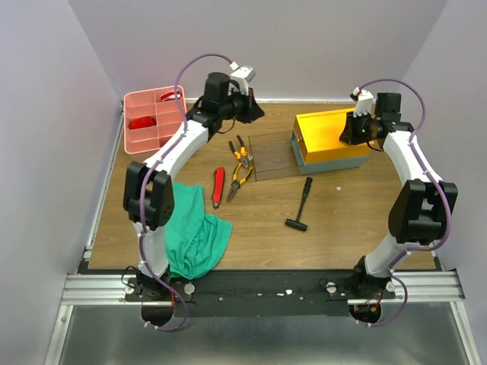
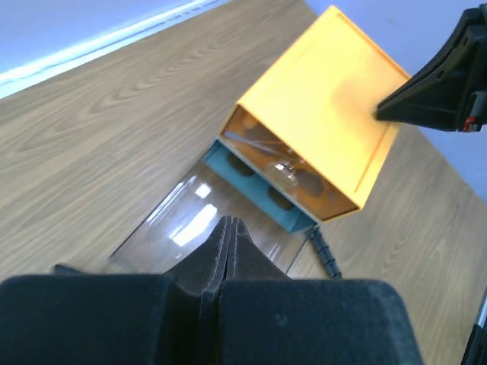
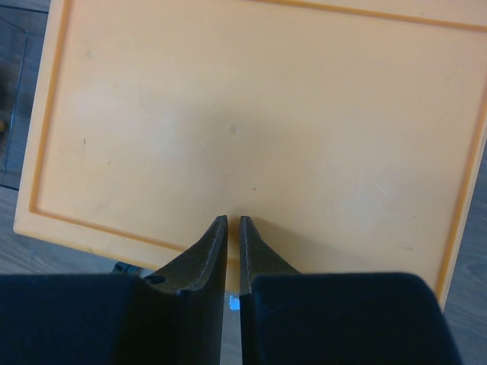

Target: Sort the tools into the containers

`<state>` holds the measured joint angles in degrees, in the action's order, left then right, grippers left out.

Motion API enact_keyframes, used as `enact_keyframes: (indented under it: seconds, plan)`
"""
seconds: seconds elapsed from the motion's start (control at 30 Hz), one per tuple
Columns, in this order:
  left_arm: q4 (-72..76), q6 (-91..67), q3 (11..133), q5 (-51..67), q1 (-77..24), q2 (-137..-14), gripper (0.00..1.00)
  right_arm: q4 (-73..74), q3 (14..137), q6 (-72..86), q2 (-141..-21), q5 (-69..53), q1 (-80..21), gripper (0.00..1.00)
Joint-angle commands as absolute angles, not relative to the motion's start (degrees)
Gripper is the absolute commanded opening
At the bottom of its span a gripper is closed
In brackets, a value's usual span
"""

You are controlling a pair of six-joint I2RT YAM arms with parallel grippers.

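Observation:
The toolbox (image 1: 323, 131) with a yellow top and grey-blue base stands at the back right, its clear front flap (image 1: 272, 156) lying open on the table. My right gripper (image 1: 347, 134) hovers over its yellow top (image 3: 251, 114), shut and empty (image 3: 232, 222). My left gripper (image 1: 255, 110) is raised at the back centre, shut and empty (image 2: 229, 222), and faces the toolbox (image 2: 319, 122). Orange-handled pliers (image 1: 240, 163), a red-handled tool (image 1: 218, 186) and a black hammer (image 1: 301, 204) lie on the table. The pink tray (image 1: 169, 129) at the back left holds a red tool (image 1: 142, 122).
A green cloth (image 1: 194, 228) lies crumpled at the front left beside the left arm. White walls close the back and sides. In the left wrist view, the hammer handle (image 2: 326, 255) shows by the flap (image 2: 183, 220), and the right arm (image 2: 449, 76) is over the toolbox.

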<state>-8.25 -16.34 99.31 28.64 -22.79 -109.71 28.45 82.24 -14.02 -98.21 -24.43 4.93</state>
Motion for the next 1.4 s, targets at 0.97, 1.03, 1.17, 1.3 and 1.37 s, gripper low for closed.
enact_keyframes:
  seconds: [0.97, 1.03, 1.17, 1.3, 1.37]
  plan:
    - [-19.25, -21.26, 99.67, -11.24, -23.03, -125.94, 0.65, 28.39, 78.14, -16.52, -94.48, -21.71, 4.48, 0.20]
    - [-19.86, -21.79, 99.41, -11.60, -23.03, -126.56, 0.64, 28.39, 77.70, -16.79, -94.22, -21.45, 4.57, 0.20]
    - [-20.65, -23.90, 98.35, -10.11, -23.11, -127.70, 0.61, 28.30, 77.61, -17.14, -94.13, -21.09, 4.57, 0.20]
    - [-22.05, -25.13, 97.91, -9.06, -23.29, -128.58, 0.48, 28.30, 77.96, -17.23, -94.48, -20.92, 4.48, 0.20]
    - [-23.02, -25.75, 97.03, -8.18, -23.38, -128.50, 0.44, 28.30, 78.22, -17.23, -94.75, -20.83, 4.48, 0.20]
